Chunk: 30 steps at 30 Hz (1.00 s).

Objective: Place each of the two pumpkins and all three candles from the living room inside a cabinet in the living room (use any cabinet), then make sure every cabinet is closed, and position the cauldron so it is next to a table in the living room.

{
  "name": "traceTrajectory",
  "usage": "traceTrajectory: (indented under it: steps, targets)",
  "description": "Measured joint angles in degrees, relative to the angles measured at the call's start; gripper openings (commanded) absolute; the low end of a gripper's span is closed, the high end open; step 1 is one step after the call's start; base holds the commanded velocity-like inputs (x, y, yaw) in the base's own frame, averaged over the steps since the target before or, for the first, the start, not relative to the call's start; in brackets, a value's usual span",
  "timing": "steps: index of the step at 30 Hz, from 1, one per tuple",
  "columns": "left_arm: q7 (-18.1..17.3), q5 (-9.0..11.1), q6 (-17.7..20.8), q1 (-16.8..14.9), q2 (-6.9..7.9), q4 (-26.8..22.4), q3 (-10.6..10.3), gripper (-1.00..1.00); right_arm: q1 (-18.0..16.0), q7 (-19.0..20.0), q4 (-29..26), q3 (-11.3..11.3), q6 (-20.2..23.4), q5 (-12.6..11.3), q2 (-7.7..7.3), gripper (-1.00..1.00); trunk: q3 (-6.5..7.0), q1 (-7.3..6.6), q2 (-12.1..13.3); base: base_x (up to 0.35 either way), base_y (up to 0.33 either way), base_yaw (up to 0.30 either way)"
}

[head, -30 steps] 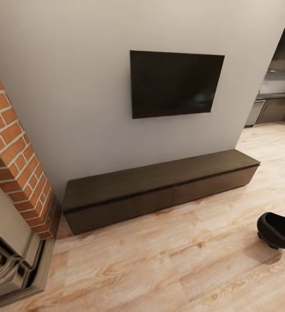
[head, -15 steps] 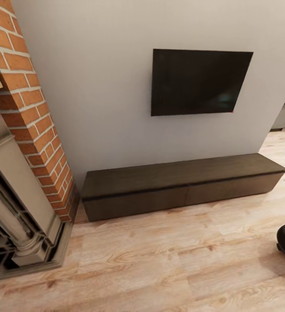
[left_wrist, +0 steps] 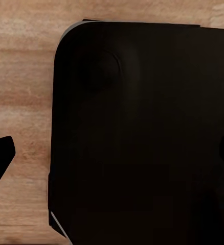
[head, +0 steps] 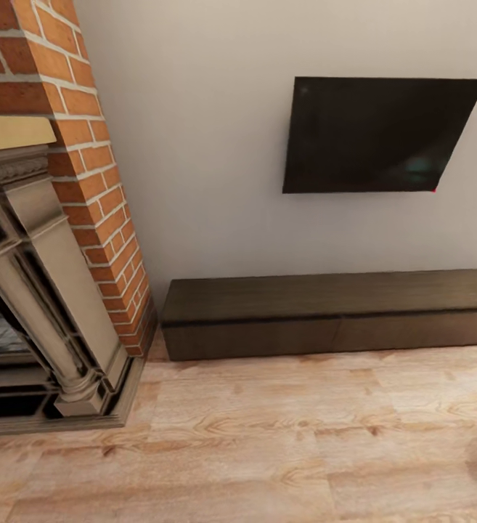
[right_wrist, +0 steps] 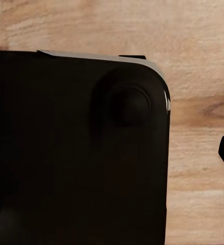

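Brick fireplace (head: 56, 218), wall television (head: 380, 134), wooden floor (head: 267, 450)

- The long, low dark-brown wooden cabinet (head: 332, 319) runs off the head view's right edge, its far end unseen.
- The red-brick fireplace column (head: 86, 181) and its carved stone surround (head: 42, 305) are cropped at the left and top edges.
- Both wrist views: a big black rounded body (left_wrist: 142, 132) hides most of the wood floor (left_wrist: 20, 92).

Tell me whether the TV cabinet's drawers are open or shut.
Shut. In the head view both drawer fronts of the cabinet sit flush in one line under its top, with no pale inside showing.

Dark-brown cabinet (head: 325, 323) — red-orange brick chimney (head: 93, 189)
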Motion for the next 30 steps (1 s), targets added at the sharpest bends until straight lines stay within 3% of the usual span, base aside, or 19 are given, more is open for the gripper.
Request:
traceTrajectory:
  steps: [30]
  targets:
    - [0.00, 0.01, 0.00, 0.00, 0.00, -0.03, 0.00, 1.00, 0.00, 0.00, 0.39, -0.11, 0.48, -0.09, 0.00, 1.00, -0.08, 0.00, 0.00, 0.000, -0.041, -0.062]
